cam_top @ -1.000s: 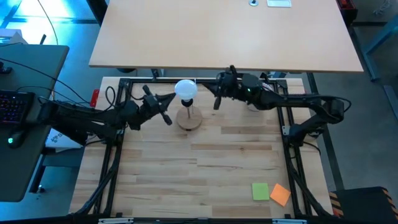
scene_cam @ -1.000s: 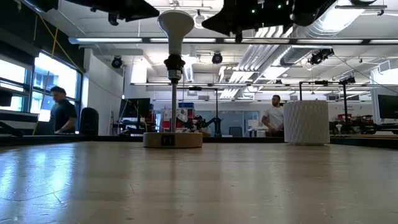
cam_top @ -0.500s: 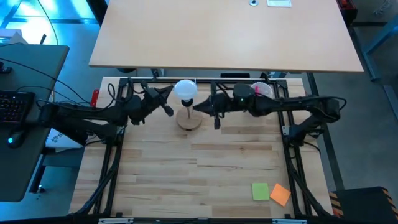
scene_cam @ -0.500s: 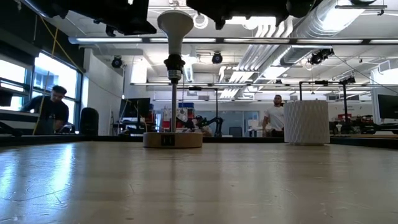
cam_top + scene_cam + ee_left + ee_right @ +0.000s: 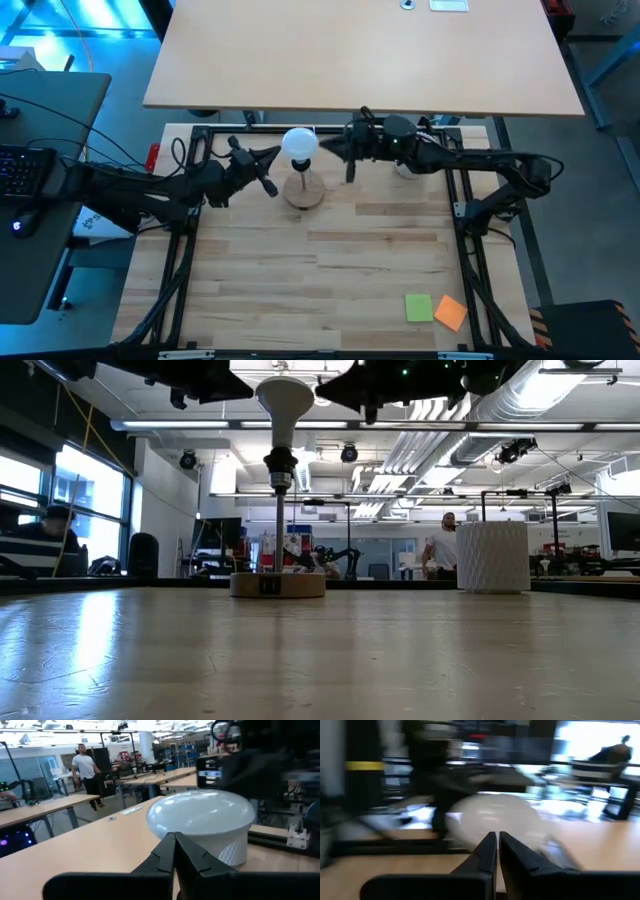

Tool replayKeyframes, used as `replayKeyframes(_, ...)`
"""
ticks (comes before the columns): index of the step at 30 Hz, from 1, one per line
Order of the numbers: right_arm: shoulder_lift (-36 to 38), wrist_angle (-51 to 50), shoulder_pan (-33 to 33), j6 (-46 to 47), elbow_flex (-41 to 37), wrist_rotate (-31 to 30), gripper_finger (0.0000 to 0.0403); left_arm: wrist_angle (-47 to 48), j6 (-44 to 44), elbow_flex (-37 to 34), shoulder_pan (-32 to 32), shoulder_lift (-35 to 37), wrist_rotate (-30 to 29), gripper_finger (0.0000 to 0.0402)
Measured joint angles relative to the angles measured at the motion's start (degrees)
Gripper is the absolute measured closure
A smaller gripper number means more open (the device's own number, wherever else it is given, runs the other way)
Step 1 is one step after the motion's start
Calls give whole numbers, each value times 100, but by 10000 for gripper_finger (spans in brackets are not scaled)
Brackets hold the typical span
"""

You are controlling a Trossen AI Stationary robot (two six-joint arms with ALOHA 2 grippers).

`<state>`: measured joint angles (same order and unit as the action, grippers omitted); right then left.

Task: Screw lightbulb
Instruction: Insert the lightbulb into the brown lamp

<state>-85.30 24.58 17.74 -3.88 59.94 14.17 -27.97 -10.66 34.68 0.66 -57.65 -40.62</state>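
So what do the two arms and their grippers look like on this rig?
Both arms are dark, nearly black, built of jointed tubular segments with thin black cables looping near their bases. The left gripper and right gripper each end in two slim black fingers tapering to points. A small green light glows on the right arm's wrist. No printed markings are readable.

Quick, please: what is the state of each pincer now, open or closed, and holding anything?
Left pincer: closed, empty, beside the small white frosted lightbulb.
Right pincer: closed, empty, on the lightbulb's other side.
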Motion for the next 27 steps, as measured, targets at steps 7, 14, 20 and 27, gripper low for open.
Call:
replayKeyframes(7, 0, -20, -437, -312, 0, 689, 387, -26, -7, 0, 412, -53, 24, 402)
replayKeyframes(14, 175, -671, -334, -571, 0, -406, 387, 58, -202, 0, 326, 161, -256, 402)
replayKeyframes(20, 176, -513, 121, 272, 0, -1352, 387, 84, -66, 2, -133, 331, -147, 402)
replayKeyframes(27, -291, 576, 243, 831, 2, -250, 387, 96, 157, 4, -241, 44, -4, 402)
